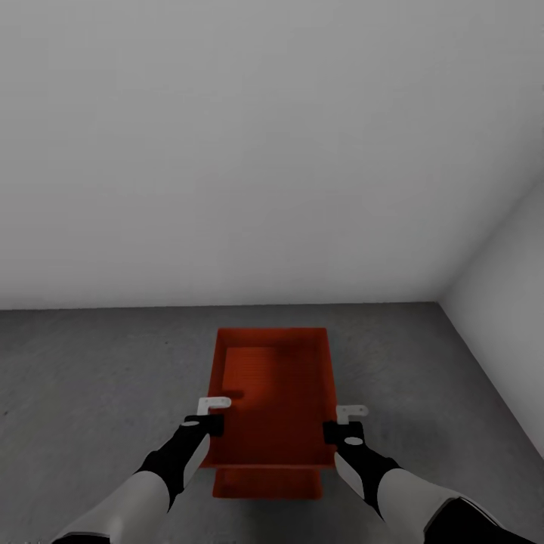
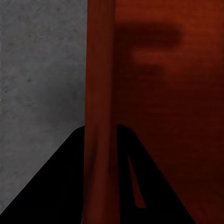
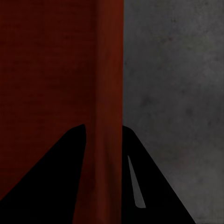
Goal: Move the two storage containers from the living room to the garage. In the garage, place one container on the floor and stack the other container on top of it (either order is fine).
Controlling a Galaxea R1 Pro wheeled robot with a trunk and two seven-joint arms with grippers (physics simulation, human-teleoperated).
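Left gripper [image 1: 214, 415]: clamped on the left wall of the red-orange rectangular plastic bin [image 1: 273, 393], black fingers [image 2: 56, 186] astride that wall. Bin: held between both arms above the dark grey speckled concrete floor [image 1: 91, 378], over what seems a second like bin [image 1: 264, 483] below. Right gripper [image 1: 344, 423]: clamped on the right wall. Plain white walls [image 1: 264, 151] behind.

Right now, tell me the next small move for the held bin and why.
Probably move it back toward me, to line it up over the lower one. Both grippers, left and right, clamp the upper container's side walls, and the second container sits on the concrete floor beneath its near end.
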